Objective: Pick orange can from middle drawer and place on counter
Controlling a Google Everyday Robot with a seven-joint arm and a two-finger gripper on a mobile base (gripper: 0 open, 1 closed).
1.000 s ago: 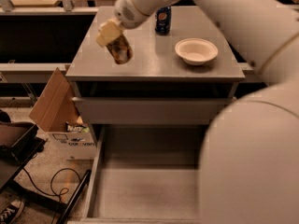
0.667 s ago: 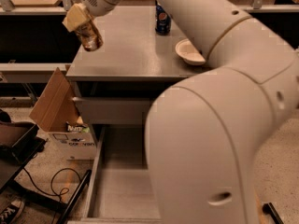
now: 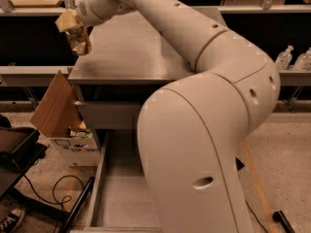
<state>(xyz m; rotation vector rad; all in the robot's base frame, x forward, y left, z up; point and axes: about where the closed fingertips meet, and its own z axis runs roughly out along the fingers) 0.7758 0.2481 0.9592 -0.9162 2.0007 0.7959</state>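
Room: workshop floor of speckled stone, dark shelving along the back wall, two clear bottles (image 3: 286, 57) on a ledge at the right.
Counter: the counter (image 3: 131, 50) is the flat grey top of the drawer cabinet, partly covered by the arm.
Arm: the big cream arm (image 3: 204, 130) fills the middle and right, reaching up and over to the upper left.
Gripper: the gripper (image 3: 73, 27) hangs at the counter's left edge, up in the air.
Fingers: tan pads (image 3: 67, 20) clamped on the top of the can.
Can: the orange can (image 3: 80, 42) is held tilted under the gripper, above the counter's left rim and not resting on it.
Drawer: the middle drawer (image 3: 121, 198) is pulled out below, its grey floor showing left of the arm.
Floor, left: an open cardboard box (image 3: 56, 106) leans against the cabinet, a white carton (image 3: 77, 147) beneath it, black cables (image 3: 48, 186) nearby.
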